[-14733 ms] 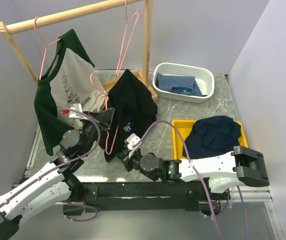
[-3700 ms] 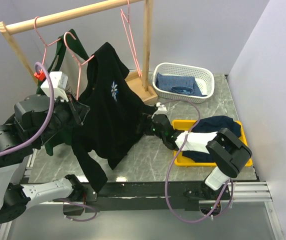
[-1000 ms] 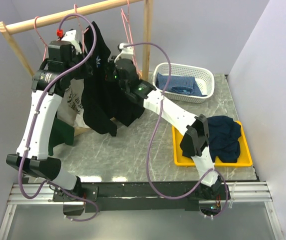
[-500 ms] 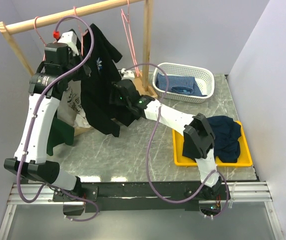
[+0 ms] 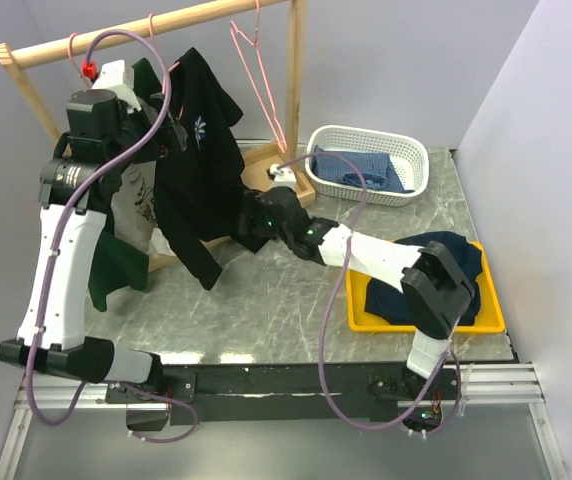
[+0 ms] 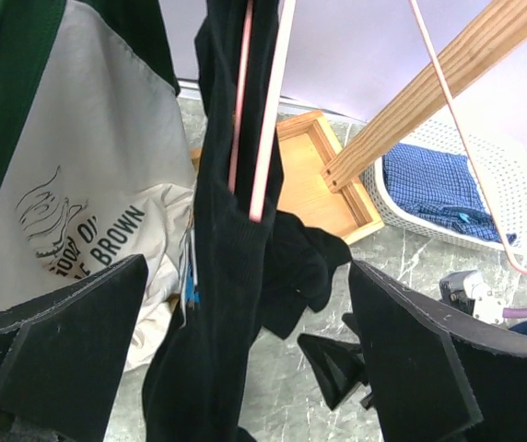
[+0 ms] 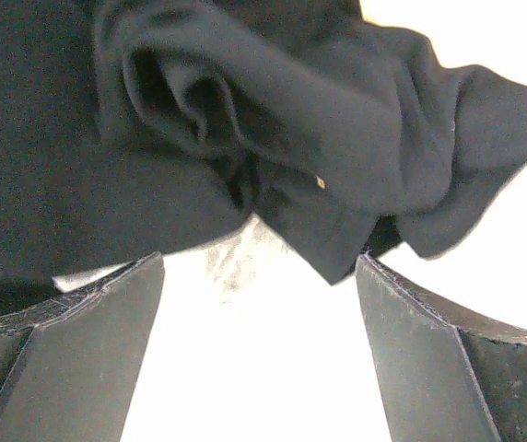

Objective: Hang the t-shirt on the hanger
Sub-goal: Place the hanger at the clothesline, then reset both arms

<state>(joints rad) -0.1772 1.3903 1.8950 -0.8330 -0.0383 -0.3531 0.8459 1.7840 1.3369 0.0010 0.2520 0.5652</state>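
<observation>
The left gripper had its fingers spread wide, nothing pinched between them, and there hung the black t-shirt straight down beyond the gap. The hanger ran its pink wires down inside the folds. On the left, a grey shirt with green sleeves and "BROWN" lettering. Off right, the wooden rail slanted above a wooden tray, a white basket holding blue cloth, and a second pink hanger.

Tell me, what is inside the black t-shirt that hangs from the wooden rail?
Two pink wires of the hanger show among the folds of the t-shirt. The rest of the hanger is covered by the black cloth, so its lower part cannot be seen.
</observation>
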